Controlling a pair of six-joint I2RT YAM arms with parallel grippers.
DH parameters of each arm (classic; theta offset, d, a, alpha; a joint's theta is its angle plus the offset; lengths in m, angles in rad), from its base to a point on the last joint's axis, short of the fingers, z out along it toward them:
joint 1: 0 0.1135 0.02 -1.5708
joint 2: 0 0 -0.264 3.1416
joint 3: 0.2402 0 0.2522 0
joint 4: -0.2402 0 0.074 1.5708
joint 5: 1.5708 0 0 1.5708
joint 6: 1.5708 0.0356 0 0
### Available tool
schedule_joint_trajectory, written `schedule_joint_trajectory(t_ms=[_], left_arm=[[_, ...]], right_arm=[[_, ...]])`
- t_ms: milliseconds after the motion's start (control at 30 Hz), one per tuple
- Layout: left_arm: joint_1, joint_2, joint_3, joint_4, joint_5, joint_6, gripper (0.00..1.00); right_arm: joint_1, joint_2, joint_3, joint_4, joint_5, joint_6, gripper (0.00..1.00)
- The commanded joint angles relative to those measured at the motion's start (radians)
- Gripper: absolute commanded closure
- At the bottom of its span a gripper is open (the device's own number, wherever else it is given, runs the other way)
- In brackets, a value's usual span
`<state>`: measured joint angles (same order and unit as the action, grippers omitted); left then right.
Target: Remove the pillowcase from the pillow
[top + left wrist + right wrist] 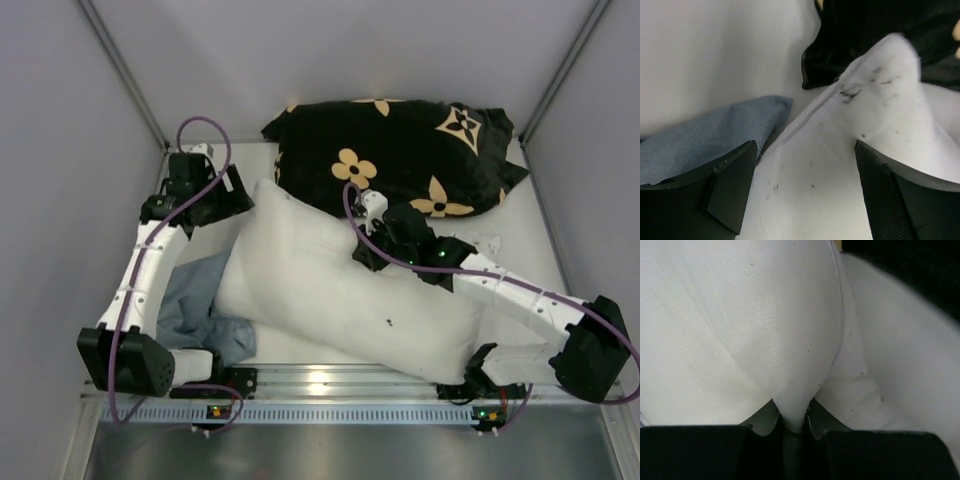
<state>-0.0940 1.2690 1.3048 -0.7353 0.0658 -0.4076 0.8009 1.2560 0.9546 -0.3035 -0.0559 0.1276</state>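
**Top view.** Nearest the camera, a metal rail (330, 385) runs along the near edge of the table (535, 215) and carries the bases of two arms. The left arm (145, 270) reaches up the left side. Its left claw (232, 197) sits just beside the far-left corner of the pillow (330, 290), but its fingers are too dark to read from here. One white pillow lies slanted across the middle of the table, bare. One grey-blue pillowcase (195, 305) is crumpled at the near-left part of the table, partly hidden under the left arm and the pillow's end. The right arm (520, 290) crosses over the pillow, and the right claw (362, 252) rests on its far edge. One black pillow (400, 150) with tan flowers lies along the far edge, its near side partly covered.

**Left wrist view.** Two dark fingers (730, 185) stand wide apart, so the left claw (805, 150) grips nothing. Between them rises a speckled pillow corner (880, 90). The pillowcase (715, 135) lies to the left and the black pillow (865, 40) beyond, cut off by the frame.

**Right wrist view.** The right claw (792, 425) is pinched narrow on a fold of the pillow (740, 330), which fills almost the whole frame. The dark patch at the top right is too blurred to name.
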Motion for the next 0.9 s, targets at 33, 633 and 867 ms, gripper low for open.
schedule_joint_trajectory(t_ms=[33, 633, 867], left_arm=[[0.0, 0.067, -0.143, 0.138, 0.142, -0.054, 0.21], [-0.325, -0.129, -0.476, 0.399, 0.183, -0.257, 1.0], [-0.325, -0.161, -0.409, 0.3, 0.078, -0.212, 1.0]], right_arm=[[0.017, -0.055, -0.037, -0.066, -0.061, 0.014, 1.0], [-0.143, 0.328, 0.352, -0.043, 0.243, 0.009, 1.0], [-0.154, 0.411, 0.467, -0.039, 0.111, 0.061, 1.0]])
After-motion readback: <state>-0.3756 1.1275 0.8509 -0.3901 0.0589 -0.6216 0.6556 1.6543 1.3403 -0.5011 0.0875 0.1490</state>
